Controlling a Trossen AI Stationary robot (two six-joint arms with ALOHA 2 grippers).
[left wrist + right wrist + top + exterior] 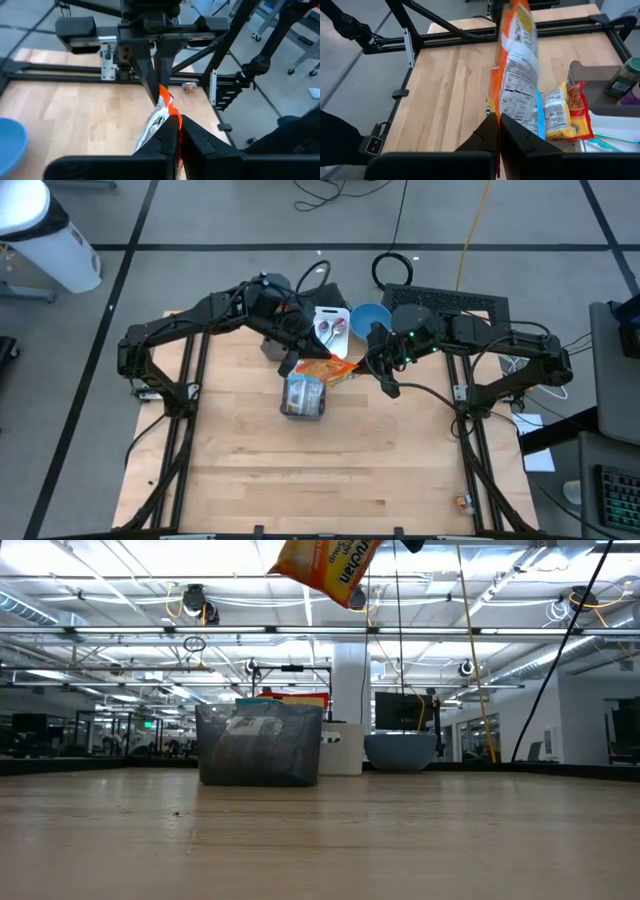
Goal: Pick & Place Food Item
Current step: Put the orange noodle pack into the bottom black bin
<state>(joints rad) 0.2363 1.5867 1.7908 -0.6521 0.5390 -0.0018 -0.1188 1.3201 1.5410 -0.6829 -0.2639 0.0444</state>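
Two grippers: both meet over the middle of the surface [240, 470], each gripping the same orange packet [328, 370].
Near, low view: bare wood planks fill the front; only the packet's lower end [326, 567] shows, hanging from the picture's upper edge well clear of the wood, its printed lettering cut off.
Left gripper [178, 131]: jaws clamped on one thin edge of the packet [161, 112]; the dark fingers [166, 140] cover most of the wrapper's end.
Right gripper [498, 131]: jaws pressed together on the packet's other edge [516, 75], which stands upright and narrow past them; its small print is too fine to read.
Right gripper, seen from the left wrist [154, 82]: its pointed dark fingers pinch the packet's far end from the opposite side.
Mid surface: a grey mesh basket [303, 396] sits just below the held packet in the overhead view; in the low view the basket [260, 744] hides most of what it holds, with only coloured tops peeking over its rim.
In the basket: more snack packets [562, 114], yellow and red, partly tucked behind the held one.
Farther back: a white tray [333, 328] and a blue bowl [369, 316], each partly under the arms.
Far: ceiling lights and glass partitions of a room, blurred.
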